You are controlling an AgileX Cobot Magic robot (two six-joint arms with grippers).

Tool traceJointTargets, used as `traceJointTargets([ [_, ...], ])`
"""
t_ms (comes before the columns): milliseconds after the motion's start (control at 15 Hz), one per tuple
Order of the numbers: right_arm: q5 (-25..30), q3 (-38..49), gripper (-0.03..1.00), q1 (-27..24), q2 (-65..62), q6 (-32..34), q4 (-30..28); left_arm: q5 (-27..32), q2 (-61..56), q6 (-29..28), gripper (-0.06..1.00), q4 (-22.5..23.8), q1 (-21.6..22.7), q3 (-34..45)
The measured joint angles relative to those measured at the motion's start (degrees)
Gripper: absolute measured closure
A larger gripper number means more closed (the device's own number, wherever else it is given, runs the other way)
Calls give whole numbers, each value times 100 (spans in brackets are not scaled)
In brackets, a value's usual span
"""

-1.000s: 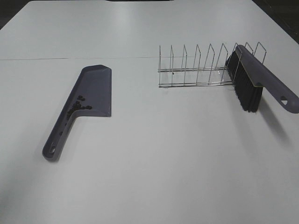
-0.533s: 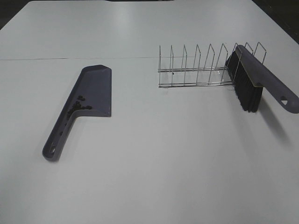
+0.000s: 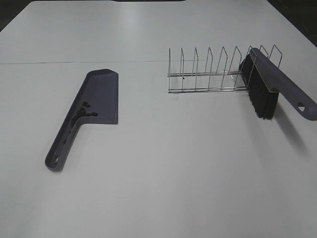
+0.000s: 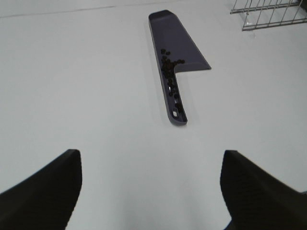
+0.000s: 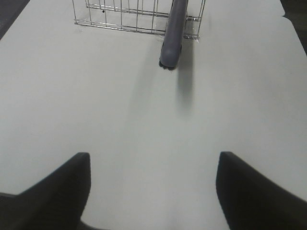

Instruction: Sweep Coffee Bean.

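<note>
A purple dustpan (image 3: pixel 96 101) lies flat on the white table at the left; it also shows in the left wrist view (image 4: pixel 175 48). A small cluster of dark coffee beans (image 3: pixel 83 113) sits in the pan near the handle, some strung along the handle in the left wrist view (image 4: pixel 169 67). A purple brush (image 3: pixel 277 84) with black bristles (image 3: pixel 260 96) leans in the wire rack; it also shows in the right wrist view (image 5: pixel 172 33). My left gripper (image 4: pixel 151 189) and right gripper (image 5: pixel 153 191) are open, empty and well back from both tools. Neither gripper shows in the high view.
A chrome wire rack (image 3: pixel 218 72) stands at the back right, its end holding the brush; it shows in the right wrist view (image 5: pixel 129 14) and in a corner of the left wrist view (image 4: pixel 268 14). A thin seam (image 3: pixel 79 62) crosses the table behind the dustpan.
</note>
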Motion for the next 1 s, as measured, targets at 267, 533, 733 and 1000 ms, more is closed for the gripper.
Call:
traceJointTargets([
  [267,0,0,33,0,0,0,0,6,-264,0,22,149,0,0],
  [533,0,0,33,0,0,0,0,6,-281,0,22,160,0,0],
  [733,0,0,33,0,0,0,0,6,-281,0,22,160,0,0],
  [1000,0,0,33,0,0,0,0,6,-281,0,22,160,315,0],
])
